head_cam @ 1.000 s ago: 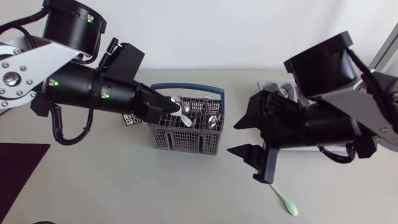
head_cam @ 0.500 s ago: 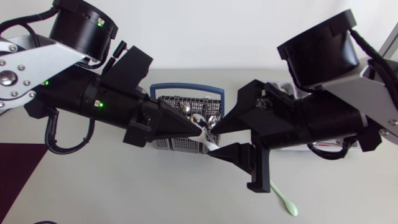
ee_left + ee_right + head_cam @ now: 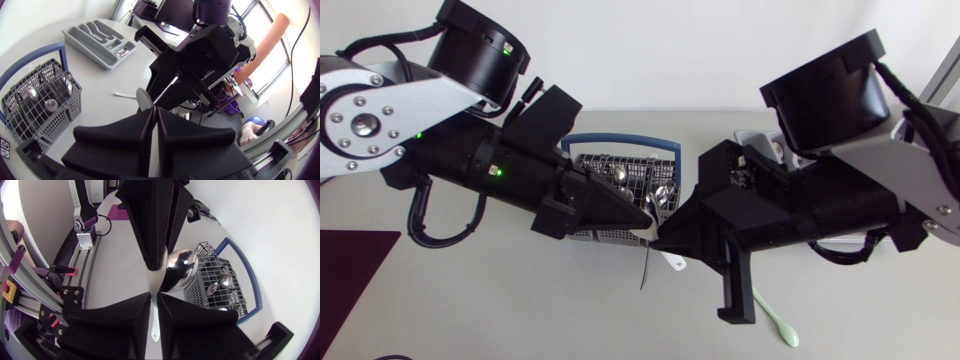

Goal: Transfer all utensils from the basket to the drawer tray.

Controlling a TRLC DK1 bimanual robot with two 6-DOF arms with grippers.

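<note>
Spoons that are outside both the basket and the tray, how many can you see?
2. A metal spoon is gripped between the left gripper and the right gripper. A green spoon lies on the table near the right gripper. More may be hidden.

Brightly and evenly lit from overhead, only softly shadowed across the table (image 3: 500, 310). Heavily bowed toward both wrist views' edges. Glinting hard off the spoon (image 3: 181, 267), blurred up close, washed out windowside.
</note>
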